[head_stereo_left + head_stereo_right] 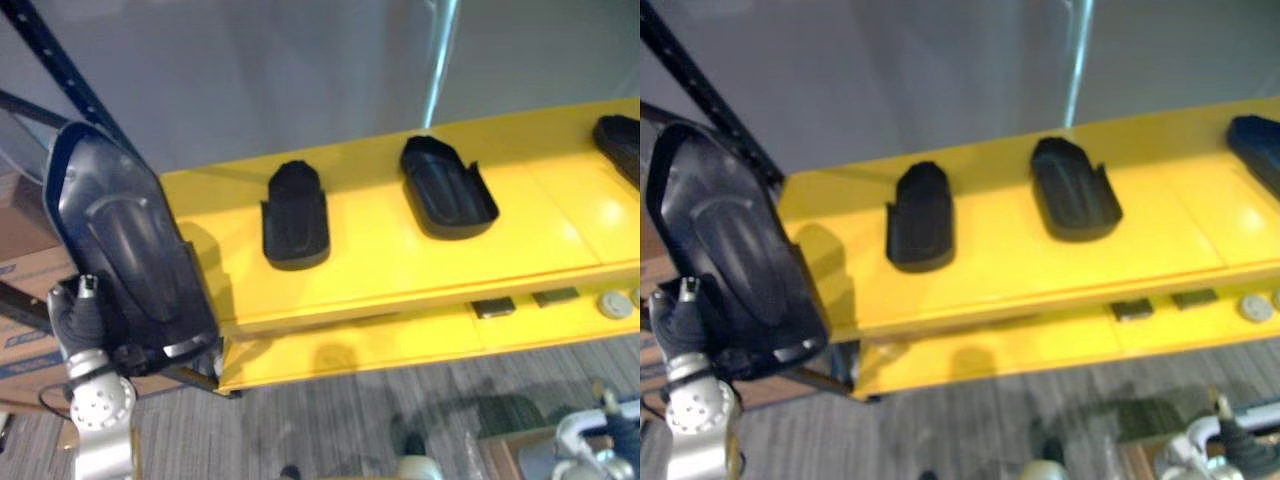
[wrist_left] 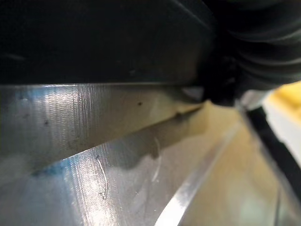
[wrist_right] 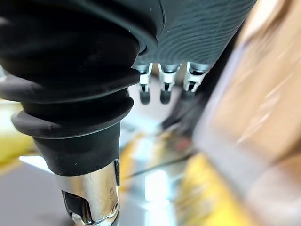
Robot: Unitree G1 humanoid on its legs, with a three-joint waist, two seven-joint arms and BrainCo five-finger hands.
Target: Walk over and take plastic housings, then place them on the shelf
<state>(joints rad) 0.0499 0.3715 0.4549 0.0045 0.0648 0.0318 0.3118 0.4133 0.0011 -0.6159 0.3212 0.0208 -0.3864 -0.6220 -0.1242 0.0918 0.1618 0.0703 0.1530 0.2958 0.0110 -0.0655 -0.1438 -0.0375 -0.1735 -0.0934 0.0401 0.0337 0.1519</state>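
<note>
Nearest the robot, the right hand (image 3: 163,84) hangs low over an open box, its fingers loose and straight, holding nothing. It has no part in this step.

Up on the robot's left, the left hand (image 1: 100,335) carries the held housing (image 1: 125,240), a large dark shell standing nearly on end with its hollow inside towards the head camera. A silver finger crosses the shell's left rim, so the hand appears to be clamped on that side edge. The shell hangs at the near left corner of the yellow shelf (image 1: 400,260) and is not resting on it. The black upright (image 1: 60,60) of the rack rises just behind it.

Further in, the first placed housing (image 1: 296,215) lies on the shelf, with the second placed housing (image 1: 447,187) to its right and a third housing (image 1: 620,140) at the far right end. Below, the lower shelf (image 1: 380,345) holds a few small parts.

The step in hand seems to be setting this shell down. The free spot is the bare yellow strip left of the first placed housing. To do it well, the arm should bring the shell inward past the upright and tip it flat like its neighbours. It should be lowered until it bears fully on the board, away from the front lip, before the fingers let go. Room is tight, so a slow approach would avoid knocking the first placed housing.
</note>
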